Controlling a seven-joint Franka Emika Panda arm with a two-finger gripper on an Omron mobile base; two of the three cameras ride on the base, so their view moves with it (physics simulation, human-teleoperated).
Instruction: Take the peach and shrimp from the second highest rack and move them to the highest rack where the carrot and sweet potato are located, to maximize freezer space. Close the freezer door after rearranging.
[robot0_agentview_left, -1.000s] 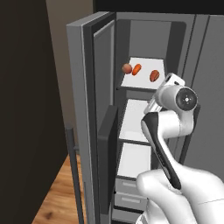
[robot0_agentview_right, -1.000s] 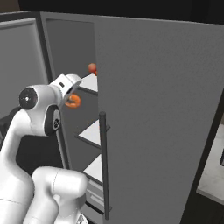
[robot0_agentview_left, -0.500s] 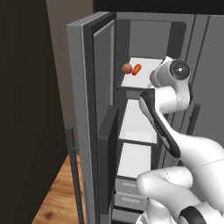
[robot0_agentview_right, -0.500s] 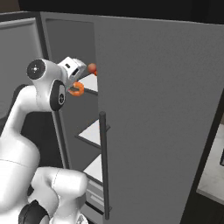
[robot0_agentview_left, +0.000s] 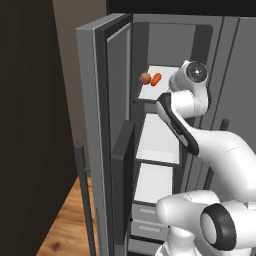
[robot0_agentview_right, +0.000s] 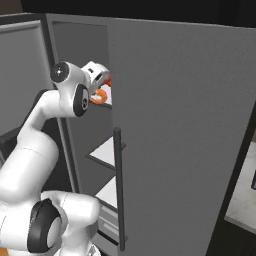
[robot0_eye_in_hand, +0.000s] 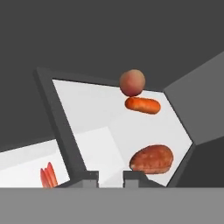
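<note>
Freezer door (robot0_agentview_left: 94, 130) stands swung open at left of the left base view.

Top rack (robot0_eye_in_hand: 94, 116): a white shelf running across the middle of the hand view.
- Peach (robot0_eye_in_hand: 132, 82) lies at the back, upper centre of frame.
- Carrot (robot0_eye_in_hand: 142, 105) lies just in front of the peach. Touching or a hair apart, cannot tell.
- Sweet potato (robot0_eye_in_hand: 152, 159) sits nearer the front edge, lower right, apart from the other two.

Second rack (robot0_eye_in_hand: 24, 159): visible at lower left of the hand view, below the top rack's dark front lip.
- Shrimp (robot0_eye_in_hand: 47, 176) is held in the gripper, lifted off this rack, at the bottom left edge of frame.
- In the right base view it shows as an orange curl just below the hand.

Fingers (robot0_eye_in_hand: 91, 177): bottom centre of the hand view, at the top rack's front edge. They are a little apart with a narrow gap, and the shrimp is pinched between them.
</note>
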